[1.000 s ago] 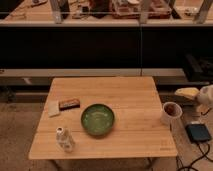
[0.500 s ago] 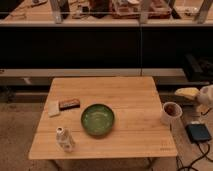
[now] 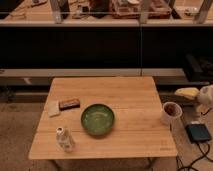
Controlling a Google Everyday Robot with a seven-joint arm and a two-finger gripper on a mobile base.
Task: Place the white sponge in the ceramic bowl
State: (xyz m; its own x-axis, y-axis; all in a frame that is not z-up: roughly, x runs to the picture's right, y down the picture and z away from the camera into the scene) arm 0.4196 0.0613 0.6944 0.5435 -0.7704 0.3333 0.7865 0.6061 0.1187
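Wooden table (image 3: 131,97) holds white sponge (image 3: 53,108), brown bar (image 3: 69,103), ceramic bowl (image 3: 97,119), bottle (image 3: 64,139), cup (image 3: 170,113); tool (image 3: 204,95) off its right edge.

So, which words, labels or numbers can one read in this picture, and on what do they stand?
None can be read.
The small bottle and the brown bar may carry print, but it is too small to read.
The gripper is at the right edge, beside the cup; no marking shows on it.
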